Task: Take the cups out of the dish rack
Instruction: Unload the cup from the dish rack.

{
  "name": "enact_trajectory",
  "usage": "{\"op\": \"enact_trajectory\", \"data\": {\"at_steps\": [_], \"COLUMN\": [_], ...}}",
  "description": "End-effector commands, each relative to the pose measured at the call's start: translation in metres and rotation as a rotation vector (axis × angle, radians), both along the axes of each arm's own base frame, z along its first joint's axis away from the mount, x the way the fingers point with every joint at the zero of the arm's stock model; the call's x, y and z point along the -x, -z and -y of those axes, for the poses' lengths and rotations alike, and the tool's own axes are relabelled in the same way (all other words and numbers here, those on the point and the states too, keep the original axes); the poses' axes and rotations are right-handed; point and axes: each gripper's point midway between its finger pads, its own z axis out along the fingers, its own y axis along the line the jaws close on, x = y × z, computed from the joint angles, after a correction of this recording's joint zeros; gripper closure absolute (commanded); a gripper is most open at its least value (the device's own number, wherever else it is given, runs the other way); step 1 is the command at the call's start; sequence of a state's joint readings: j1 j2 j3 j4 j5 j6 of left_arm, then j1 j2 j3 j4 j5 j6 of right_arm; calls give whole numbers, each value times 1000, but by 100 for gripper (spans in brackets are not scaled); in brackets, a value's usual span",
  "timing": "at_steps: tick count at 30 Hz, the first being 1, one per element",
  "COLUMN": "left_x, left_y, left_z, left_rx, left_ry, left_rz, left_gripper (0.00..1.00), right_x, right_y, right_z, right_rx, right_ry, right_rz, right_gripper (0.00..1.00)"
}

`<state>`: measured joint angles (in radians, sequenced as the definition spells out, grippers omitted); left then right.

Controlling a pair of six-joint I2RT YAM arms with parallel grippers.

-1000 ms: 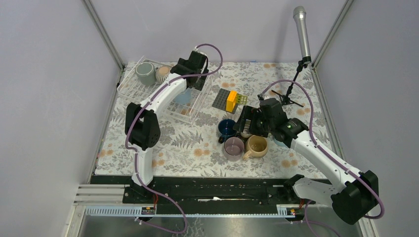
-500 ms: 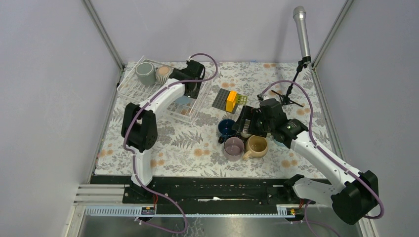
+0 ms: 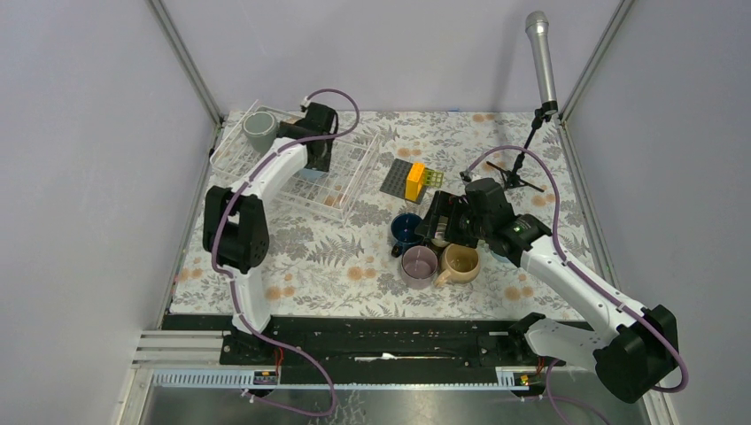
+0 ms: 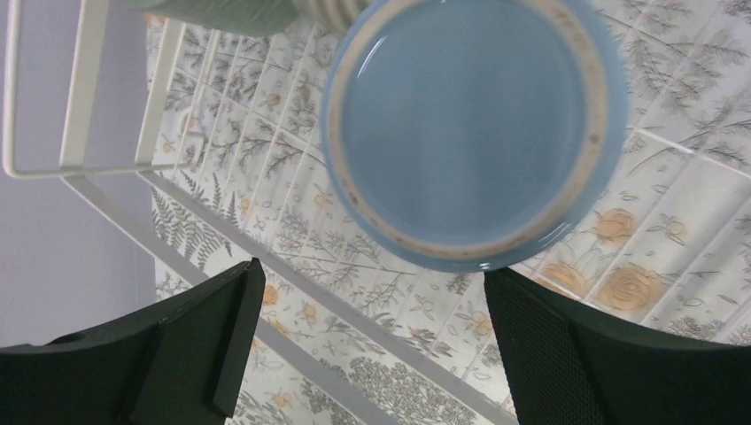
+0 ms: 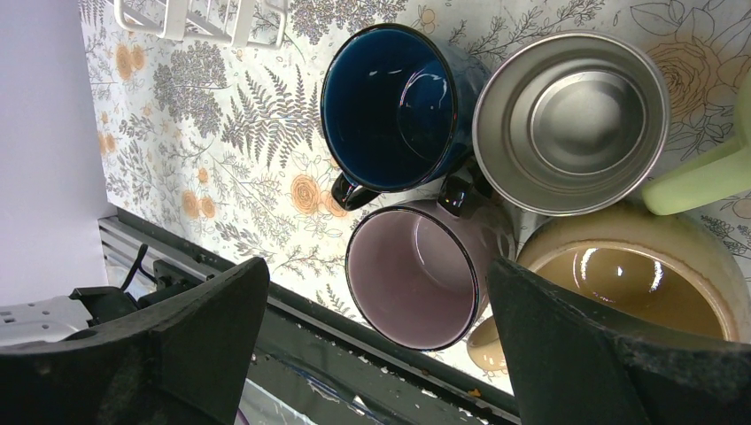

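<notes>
The dish rack (image 3: 358, 180) of clear bars sits at the back left; its white bars (image 4: 78, 97) also show in the left wrist view. My left gripper (image 3: 313, 165) (image 4: 372, 341) hangs open inside it, just short of a light blue cup (image 4: 465, 124). A grey cup (image 3: 259, 130) (image 4: 212, 9) and a ribbed cup (image 4: 332, 7) stand behind. My right gripper (image 3: 440, 228) (image 5: 376, 345) is open and empty over the cups on the mat: navy (image 5: 390, 106) (image 3: 406, 228), steel (image 5: 571, 119), mauve (image 5: 416, 270) (image 3: 419, 265), tan (image 5: 629, 266) (image 3: 460, 262) and pale green (image 5: 700, 177).
A dark grey studded plate (image 3: 398, 175) with a yellow block (image 3: 414, 181) and a green block (image 3: 433, 178) lies right of the rack. A microphone (image 3: 540, 57) on a small tripod (image 3: 518, 173) stands at the back right. Metal frame posts rise at both back corners.
My left arm has swung leftward over the rack, and its wrist now covers the ribbed cup in the top view. The right arm and the cups on the mat have not moved.
</notes>
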<state>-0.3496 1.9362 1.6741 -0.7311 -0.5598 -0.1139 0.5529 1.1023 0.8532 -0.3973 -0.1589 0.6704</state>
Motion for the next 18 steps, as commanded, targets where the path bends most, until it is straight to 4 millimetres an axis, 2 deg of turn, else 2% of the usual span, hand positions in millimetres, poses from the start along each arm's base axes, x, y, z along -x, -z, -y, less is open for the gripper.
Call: {"op": "enact_trajectory", "data": {"at_steps": [1, 4, 5, 12, 14, 18], "left_x": [-14, -18, -19, -18, -27, -50], "left_y": [-36, -48, -52, -79, -82, -74], "left_z": [-21, -23, -18, 38, 40, 36], "left_rx": [34, 53, 71, 128, 110, 60], "left_ry": [-74, -77, -63, 63, 32, -47], "left_rz": [123, 144, 149, 189, 211, 239], "left_gripper": [1, 1, 1, 1, 1, 1], "right_x": [-1, 0, 0, -2, -3, -3], "right_y": [-4, -5, -4, -3, -3, -4], "right_z": [-6, -5, -5, -6, -7, -7], "right_rx": [-24, -24, -24, -19, -16, -15], "right_ry": [-16, -15, -15, -16, -21, -27], "right_rz": [17, 19, 18, 14, 14, 19], "right_gripper": [0, 0, 0, 0, 0, 0]}}
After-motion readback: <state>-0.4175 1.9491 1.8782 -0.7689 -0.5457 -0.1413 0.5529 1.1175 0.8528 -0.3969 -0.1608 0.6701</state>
